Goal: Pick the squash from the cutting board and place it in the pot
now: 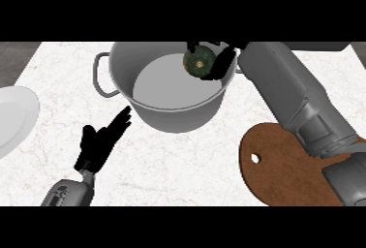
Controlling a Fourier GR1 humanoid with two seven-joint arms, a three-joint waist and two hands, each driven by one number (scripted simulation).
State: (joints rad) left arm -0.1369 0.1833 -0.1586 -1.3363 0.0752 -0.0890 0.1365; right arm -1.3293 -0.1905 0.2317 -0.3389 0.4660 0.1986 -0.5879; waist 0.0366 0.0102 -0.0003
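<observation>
One white plate (14,118), far left | left hand (100,143), fingers straight, released, over white marble counter (186,164) | one grey pot (172,92) | one green squash (199,62) grasped by right hand (221,60) above pot's interior | one brown cutting board (286,169), right.

White marble counter (200,160) carries grey pot (172,114) at top centre, brown round cutting board (282,172) at right, white plate (14,118) at left edge.
</observation>
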